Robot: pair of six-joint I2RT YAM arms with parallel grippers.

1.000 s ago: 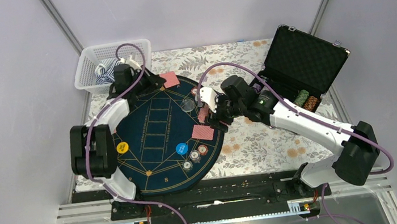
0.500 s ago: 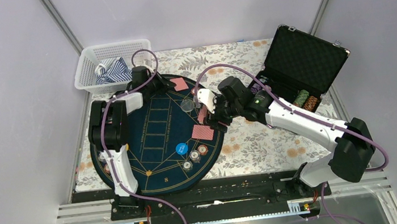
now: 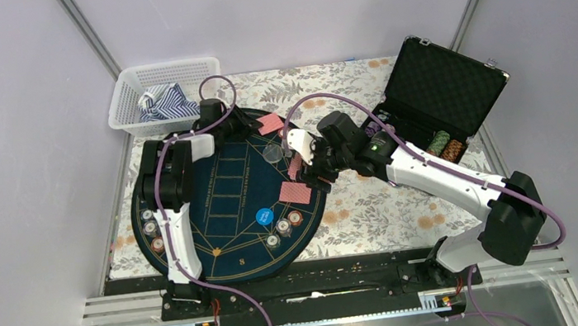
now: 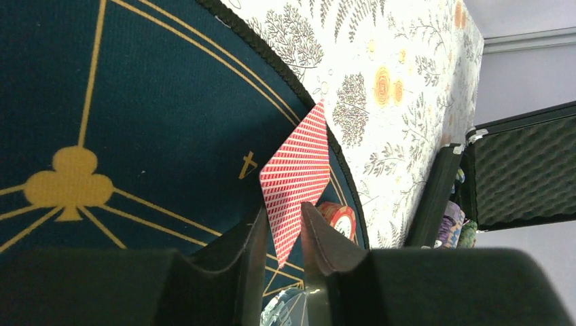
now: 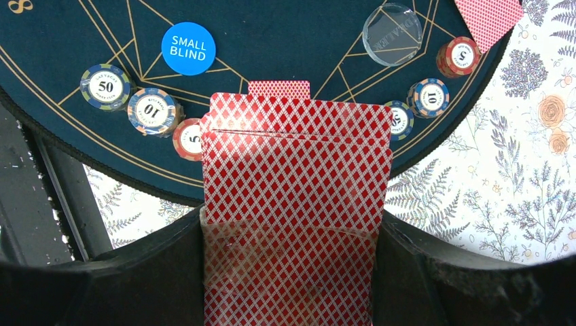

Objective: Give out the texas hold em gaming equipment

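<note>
**Left fingers** point(image 4: 282, 221): a narrow gap apart at the far rim of the round mat point(image 4: 136, 102). The near corner of one red-backed card point(image 4: 299, 173) shows in the gap. Whether they touch it cannot be told. The card lies across the mat's edge, partly over the floral table point(image 4: 380, 81).

**Right fingers** point(image 5: 292, 221): closed on a deck of cards point(image 5: 295, 163), red backs up, above the mat's right edge.

**On the mat, right side:**
- blue "SMALL BLIND" disc point(image 5: 188, 48)
- clear disc point(image 5: 392, 33)
- three chip stacks point(image 5: 151, 112) near the blue disc
- three more stacks point(image 5: 429, 97) by the rim
- a face-down card point(image 3: 295, 192)

**Left rim:** chip stacks point(image 3: 149, 228).

**Far right:** open black case point(image 3: 443, 90).

**Far left:** white basket point(image 3: 128, 95).
</note>
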